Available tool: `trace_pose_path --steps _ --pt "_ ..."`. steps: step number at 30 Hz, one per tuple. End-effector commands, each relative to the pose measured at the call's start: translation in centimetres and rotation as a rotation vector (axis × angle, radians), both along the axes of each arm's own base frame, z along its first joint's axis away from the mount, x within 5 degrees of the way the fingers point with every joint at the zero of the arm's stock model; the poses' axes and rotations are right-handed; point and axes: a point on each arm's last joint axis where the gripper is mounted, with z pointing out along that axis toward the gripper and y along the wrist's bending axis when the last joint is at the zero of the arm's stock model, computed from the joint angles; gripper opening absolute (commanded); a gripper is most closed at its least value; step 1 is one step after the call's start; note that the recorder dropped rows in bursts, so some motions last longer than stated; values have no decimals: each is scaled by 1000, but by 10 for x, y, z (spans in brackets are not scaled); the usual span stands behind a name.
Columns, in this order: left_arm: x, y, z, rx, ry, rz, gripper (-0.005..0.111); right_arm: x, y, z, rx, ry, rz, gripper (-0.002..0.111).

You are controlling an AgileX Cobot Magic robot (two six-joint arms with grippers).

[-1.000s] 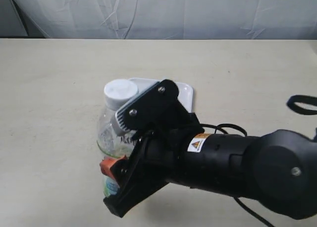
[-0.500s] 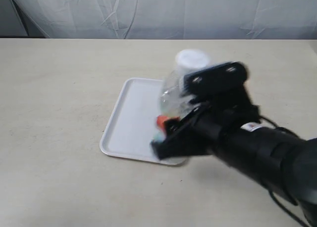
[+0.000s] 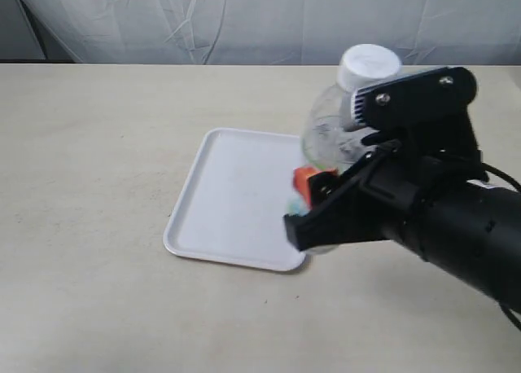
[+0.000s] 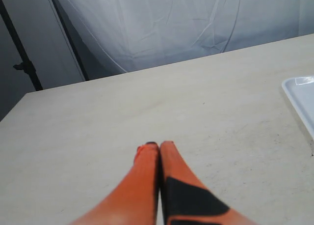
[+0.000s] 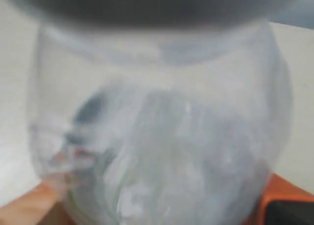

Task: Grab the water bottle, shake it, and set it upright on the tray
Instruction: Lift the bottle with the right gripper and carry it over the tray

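Note:
My right gripper (image 3: 313, 195) is shut on the water bottle (image 3: 332, 133), a clear bottle with a white cap, and holds it in the air over the right edge of the tray (image 3: 232, 198). The white tray lies flat on the table with nothing on it. In the right wrist view the bottle (image 5: 162, 126) fills the picture, blurred, with orange fingers (image 5: 29, 208) at both sides. My left gripper (image 4: 158, 145) shows only in the left wrist view, its orange fingers (image 4: 144, 181) pressed together over bare table, with a corner of the tray (image 4: 300, 95) at the edge.
The beige table (image 3: 98, 137) runs back to a white curtain (image 3: 244, 19). The black right arm (image 3: 456, 218) fills the lower right of the exterior view. A dark stand (image 4: 22, 63) rises beyond the table's far corner in the left wrist view.
The right arm has swung the bottle from the tray's left side across to its right edge and a little higher. The tray is now uncovered. The left gripper's motion cannot be judged.

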Motion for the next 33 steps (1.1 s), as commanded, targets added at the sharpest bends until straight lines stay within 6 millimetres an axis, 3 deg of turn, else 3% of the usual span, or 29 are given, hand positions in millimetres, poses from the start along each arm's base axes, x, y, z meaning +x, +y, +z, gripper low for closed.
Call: trace_pose_path --steps 1,4,5,6,8,9,14,16,18,19,21,26,27,29,30,31,33 --pt "0 0 0 -6 -11 0 0 -7 7 40 140 -67 123 -1" --pt "0 0 0 -6 -11 0 0 -5 4 36 138 -25 59 -1" --pt "0 0 0 -6 -11 0 0 -8 9 11 63 22 112 -1" --pt "0 0 0 -6 -11 0 0 -11 11 -1 46 64 145 -1" --pt "0 0 0 -6 -11 0 0 -13 13 -11 47 117 146 -1" --pt "0 0 0 -6 -11 0 0 -13 13 -7 62 111 145 -1" --pt "0 0 0 -6 -11 0 0 -6 11 54 201 -37 97 -1" --pt "0 0 0 -6 -11 0 0 -5 13 50 176 -40 105 -1" --pt "0 0 0 -6 -11 0 0 -6 18 29 106 -4 136 -1" --pt "0 0 0 -4 -11 -1 0 -9 22 8 58 48 163 -1" --pt "0 0 0 -4 -11 -1 0 -9 25 -7 12 83 177 -1" --pt "0 0 0 -4 -11 -1 0 -8 33 16 42 11 222 -1" --pt "0 0 0 -4 -11 -1 0 -2 28 19 -23 -61 171 -1" --pt "0 0 0 -7 -11 0 0 18 5 24 -153 -173 -122 -1" --pt "0 0 0 -7 -11 0 0 24 -6 26 -169 -198 -286 -1" --pt "0 0 0 -7 -11 0 0 24 -8 27 -144 -191 -319 -1" --pt "0 0 0 -7 -11 0 0 6 17 27 -47 -115 33 -1"
